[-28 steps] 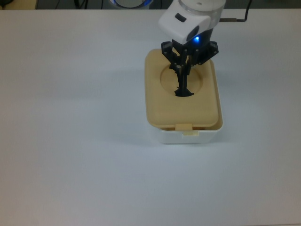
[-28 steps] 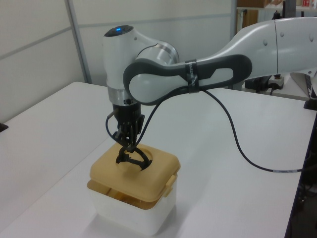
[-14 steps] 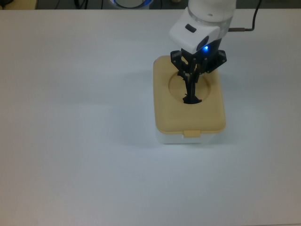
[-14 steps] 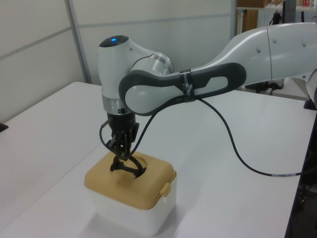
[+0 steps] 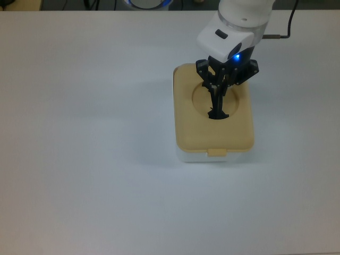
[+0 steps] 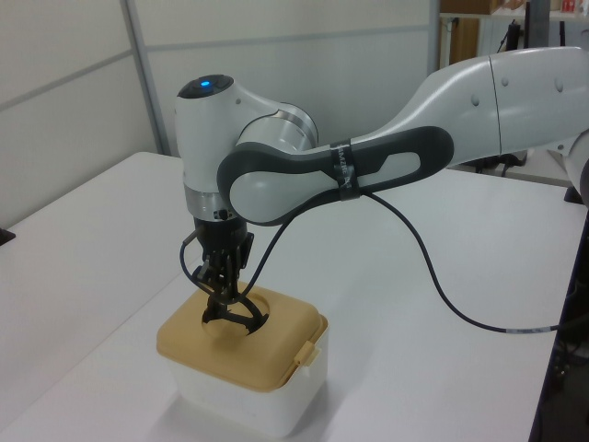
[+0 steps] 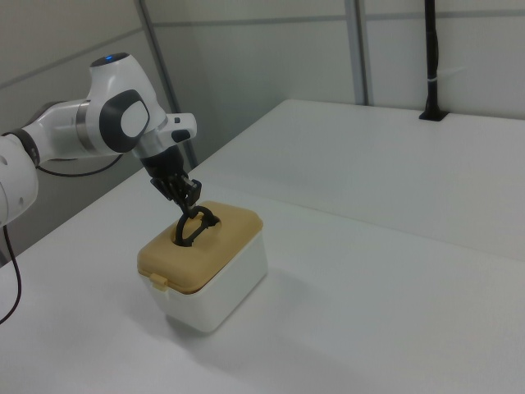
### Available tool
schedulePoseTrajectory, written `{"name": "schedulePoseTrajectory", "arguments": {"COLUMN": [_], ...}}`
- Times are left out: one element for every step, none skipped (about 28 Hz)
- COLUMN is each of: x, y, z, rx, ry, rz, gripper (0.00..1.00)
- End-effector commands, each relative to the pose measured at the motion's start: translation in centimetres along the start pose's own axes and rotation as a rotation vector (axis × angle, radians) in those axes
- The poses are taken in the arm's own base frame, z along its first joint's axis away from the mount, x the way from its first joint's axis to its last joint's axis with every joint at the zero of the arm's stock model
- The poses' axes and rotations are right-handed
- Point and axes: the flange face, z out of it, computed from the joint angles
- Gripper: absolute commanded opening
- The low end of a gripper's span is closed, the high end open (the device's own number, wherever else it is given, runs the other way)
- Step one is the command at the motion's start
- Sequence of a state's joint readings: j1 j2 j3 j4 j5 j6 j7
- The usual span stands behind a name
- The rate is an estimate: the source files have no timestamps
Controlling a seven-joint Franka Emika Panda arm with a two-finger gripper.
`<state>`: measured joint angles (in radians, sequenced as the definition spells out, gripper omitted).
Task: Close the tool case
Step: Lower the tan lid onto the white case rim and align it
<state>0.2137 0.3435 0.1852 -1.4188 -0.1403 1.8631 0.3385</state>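
Room: pale grey wall panels w/ metal upright strips behind the bench; in the right view a black post stands at the far edge, approx 1 o'clock.

Broad matte white worktop fills nearly the whole top view, plain and even in colour.

White-and-grey Franka arm reaches in from approx 3 o'clock in the left view, blue light on its top joint, black cable looping down off it to the worktop.

Small white rectangular plastic tool case w/ rounded corners sits right of centre in the top view, approx 2 o'clock from the middle. Its beige plastic lid w/ round recess lies flat and square on the box, front tab at 6 o'clock of the lid.

Black two-finger gripper points down into the recess, fingers clenched on the thin black lid handle, which stands up out of the recess.
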Motion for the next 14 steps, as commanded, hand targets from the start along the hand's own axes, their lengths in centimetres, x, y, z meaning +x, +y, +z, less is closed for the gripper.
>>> {"name": "schedulePoseTrajectory", "arguments": {"x": [0.4, 0.4, 0.4, 0.4, 0.4, 0.3, 0.2, 0.1, 0.0, 0.0, 0.0, 0.0, -0.1, -0.1], "y": [0.2, 0.3, 0.4, 0.6, 0.6, 0.6, 0.9, 0.9, 0.9, 1.0, 1.3, 1.5, 1.9, 1.9], "z": [0.1, 0.0, -0.1, -0.2, -0.3, -0.4, -0.7, -0.6, -0.5, -0.4, -0.5, -0.6, -1.0, -1.1], "rx": [-0.016, -0.016, -0.017, -0.017, -0.015, -0.013, -0.016, -0.019, -0.022, -0.023, -0.022, -0.022, -0.022, -0.023], "ry": [0.011, 0.010, 0.010, 0.011, 0.012, 0.010, 0.004, -0.007, -0.016, -0.020, -0.023, -0.023, -0.022, -0.025], "rz": [-0.020, -0.027, -0.029, -0.031, -0.035, -0.039, -0.041, -0.047, -0.055, -0.061, -0.062, -0.065, -0.067, -0.070], "gripper": [0.00, 0.01, 0.02, 0.03, 0.07, 0.16, 0.47, 0.49, 0.49, 0.52, 0.57, 0.59, 0.60, 0.65]}}
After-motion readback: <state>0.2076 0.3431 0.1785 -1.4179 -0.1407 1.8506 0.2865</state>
